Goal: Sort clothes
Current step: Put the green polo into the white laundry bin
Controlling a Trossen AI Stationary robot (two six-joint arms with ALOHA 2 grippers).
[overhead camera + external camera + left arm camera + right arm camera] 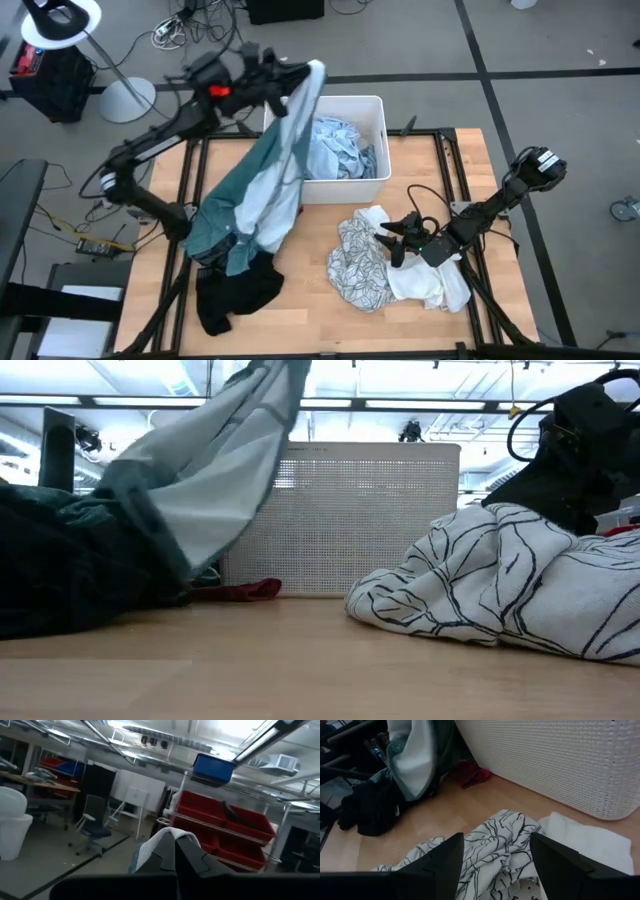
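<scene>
Teal plaid shirt (255,195) hangs clenched in the left end effector (300,75) beside the bin (372,110); right end effector (395,240) released.

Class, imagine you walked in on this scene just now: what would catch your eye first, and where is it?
First, the teal shirt: the left claw, shut on its top edge, holds it high beside the white bin, its tail trailing down to the black garment at the table's front left. Next, the white cloth with black line pattern heaped at front right, with the right claw open just above it.
</scene>
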